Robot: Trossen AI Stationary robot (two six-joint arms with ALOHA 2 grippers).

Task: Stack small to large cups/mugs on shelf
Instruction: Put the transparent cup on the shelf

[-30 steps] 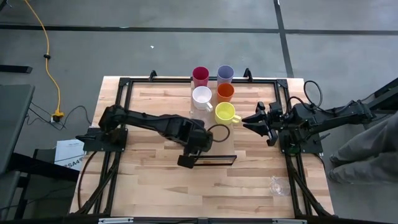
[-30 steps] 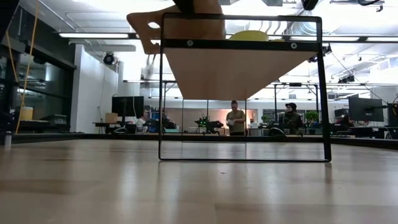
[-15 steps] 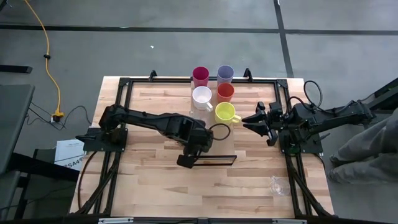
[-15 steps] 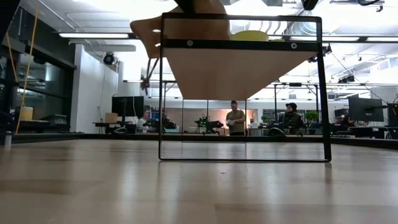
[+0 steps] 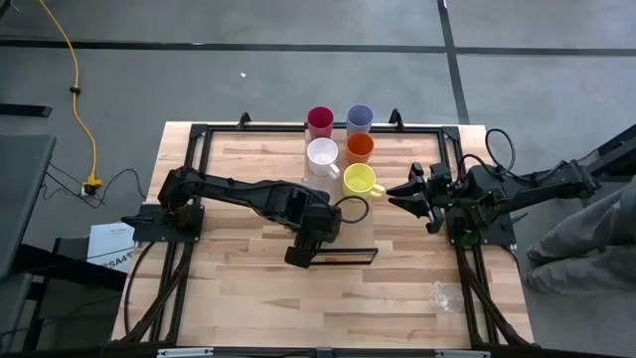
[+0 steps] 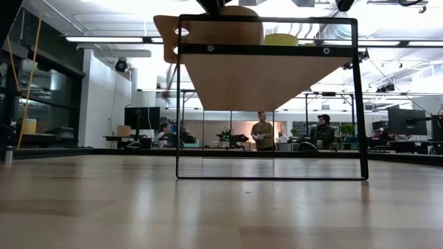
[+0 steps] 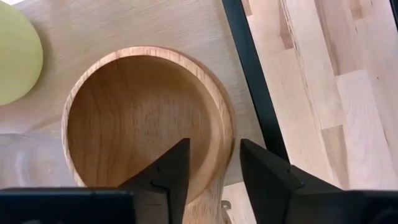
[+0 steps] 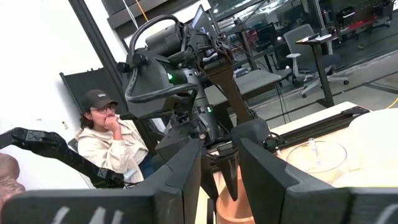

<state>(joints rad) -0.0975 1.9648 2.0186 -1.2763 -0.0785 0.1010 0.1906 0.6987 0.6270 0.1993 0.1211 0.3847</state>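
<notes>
Three tumblers, two mugs, one wooden cup

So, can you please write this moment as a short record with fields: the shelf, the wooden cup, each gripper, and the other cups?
shelf: pale board on a black frame, mid-table
wooden cup: tan wooden cup upright on the shelf, near its end
left gripper: left gripper above the wooden cup, fingers open astride its rim
right gripper: right gripper waiting at the table's right side
other cups: crimson tumbler, lavender tumbler, orange tumbler, white mug, yellow mug, grouped on the shelf
</notes>
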